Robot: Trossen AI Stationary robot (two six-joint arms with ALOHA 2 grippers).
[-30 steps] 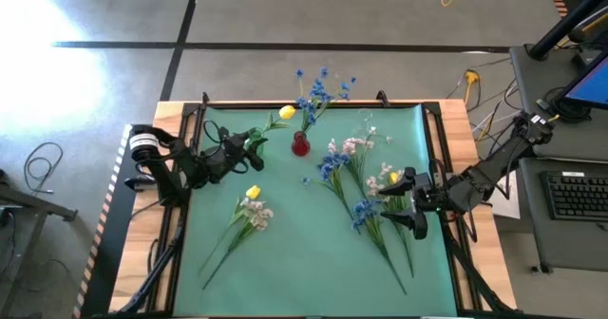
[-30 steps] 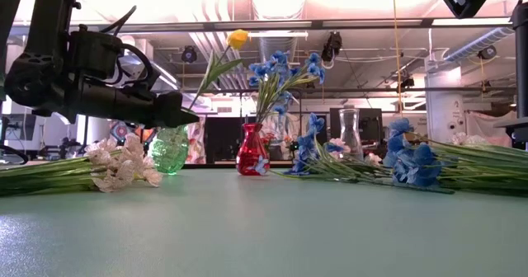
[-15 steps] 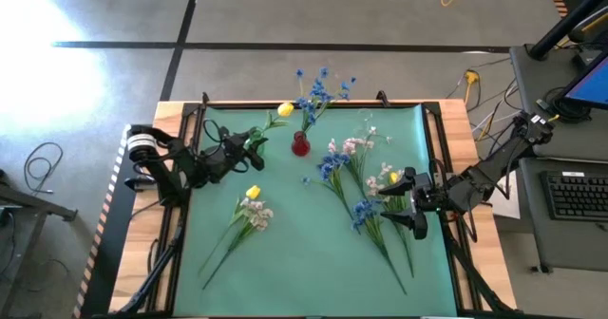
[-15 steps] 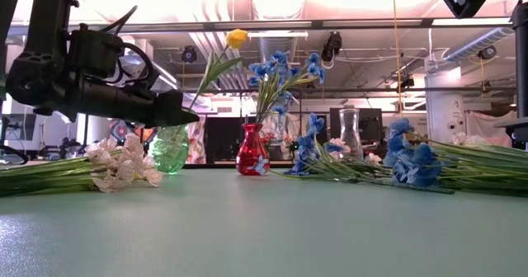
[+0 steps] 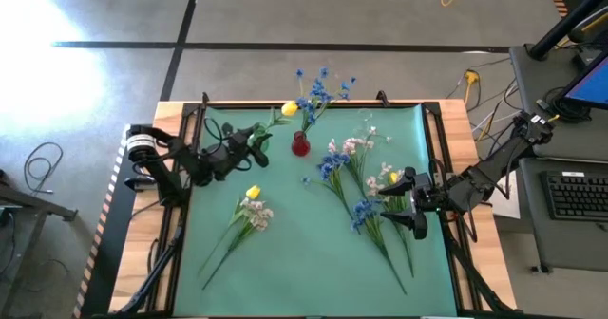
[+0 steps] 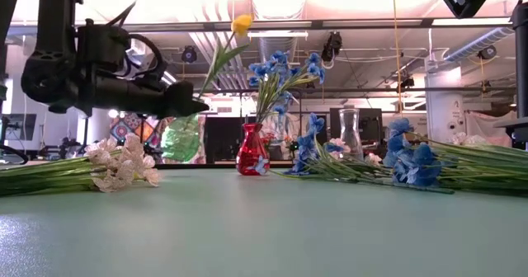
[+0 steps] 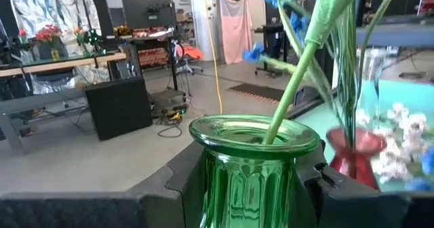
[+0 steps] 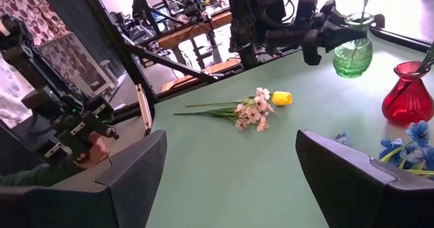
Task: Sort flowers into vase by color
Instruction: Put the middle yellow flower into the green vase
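- High view: left pincer [image 5: 255, 148] closed around green vase [image 5: 254, 144], one finger on each side of the glass body.
- Left wrist view: green vase [image 7: 252, 165] clamped between the two dark fingers [image 7: 186, 180], green stem leaning out of its mouth.
- Low view: green vase [image 6: 183, 138] held clear of the tabletop [image 6: 272, 227], at the tip of the left pincer [image 6: 194, 108]; yellow tulip [image 6: 242, 23] high above that pincer on its slanted stem.
- Just beyond the left pincer: red vase [image 5: 300, 146] standing on the tabletop, blue flowers [image 5: 318, 89] rising from it.
- Near the left pincer, toward the front edge of the tabletop: loose bunch of pink-white blossoms [image 5: 257, 215] with one yellow bud [image 5: 253, 193], lying flat.
- Right pincer [image 5: 397, 202] spread wide, gripping nothing, hanging over the pile of loose flowers [image 5: 366, 191] at the right side of the tabletop.
- Around and beneath the right pincer: blue, pink-white and one yellow flower heads, long green stems running toward the front edge.
- Low view: clear glass vase [image 6: 350, 134] standing behind that pile.
- Right wrist view: a person's hand [image 8: 91, 150] on a controller beyond the tabletop edge.
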